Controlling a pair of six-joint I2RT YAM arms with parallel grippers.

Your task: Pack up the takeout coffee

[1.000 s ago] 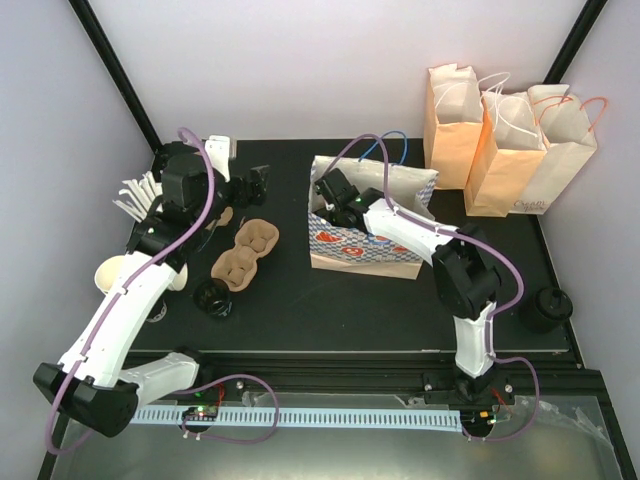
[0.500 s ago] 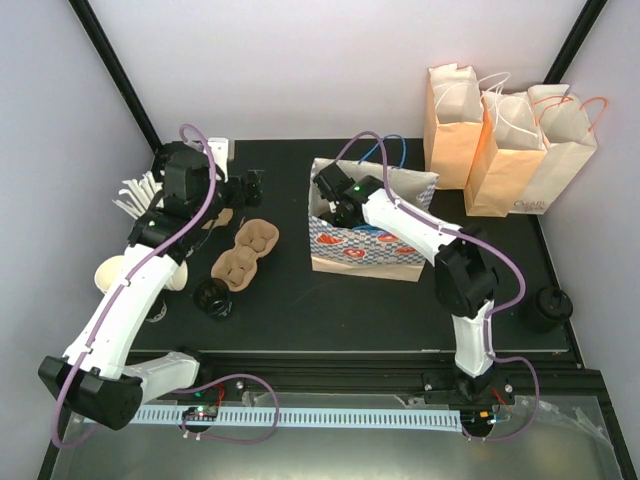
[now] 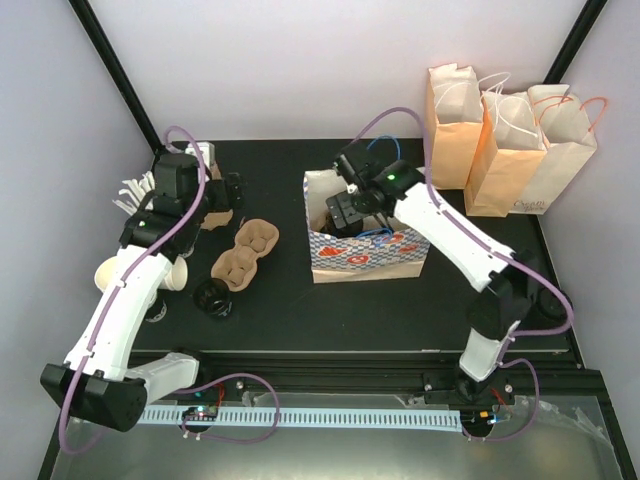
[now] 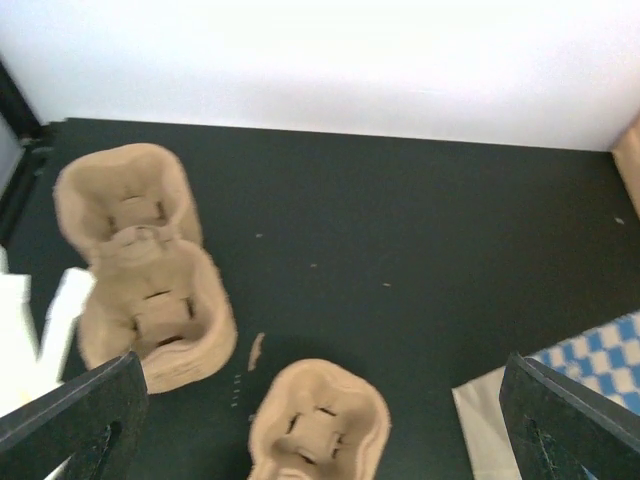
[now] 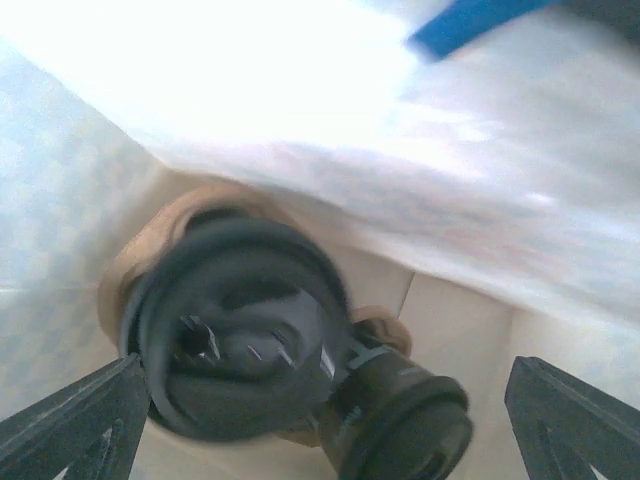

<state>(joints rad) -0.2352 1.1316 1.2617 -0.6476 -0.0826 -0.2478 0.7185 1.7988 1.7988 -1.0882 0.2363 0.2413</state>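
Right gripper at the mouth of the checked paper bag: spread fully wide, grasping and touching nothing. Takeout coffee down inside that bag, tipped in a pulp carrier, clear of the fingers. Left gripper equally wide, empty, above the loose pulp carriers.

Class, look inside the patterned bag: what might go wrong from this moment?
1. The tilted black cup seems to lean against the other black cup; it may tip and spill.
2. The blue handle lies near the right arm's open jaws; withdrawing could snag it and pull the bag over.
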